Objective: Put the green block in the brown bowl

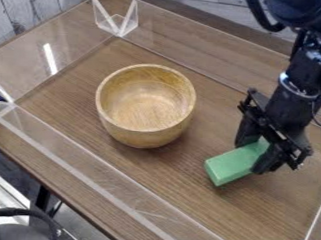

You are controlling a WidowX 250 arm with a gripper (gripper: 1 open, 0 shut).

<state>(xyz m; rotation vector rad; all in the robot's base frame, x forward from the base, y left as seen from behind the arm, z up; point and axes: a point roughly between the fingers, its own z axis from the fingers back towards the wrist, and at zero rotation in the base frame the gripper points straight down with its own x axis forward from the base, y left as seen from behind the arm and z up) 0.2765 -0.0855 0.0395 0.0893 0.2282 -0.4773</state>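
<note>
Bowl (146, 104) sits mid-worktop (107, 185), left of the block (239, 165). Block lies at right, nearer the front edge, apart from the bowl. Pincer (267, 154) stands over the block's far end, closed on it.
</note>
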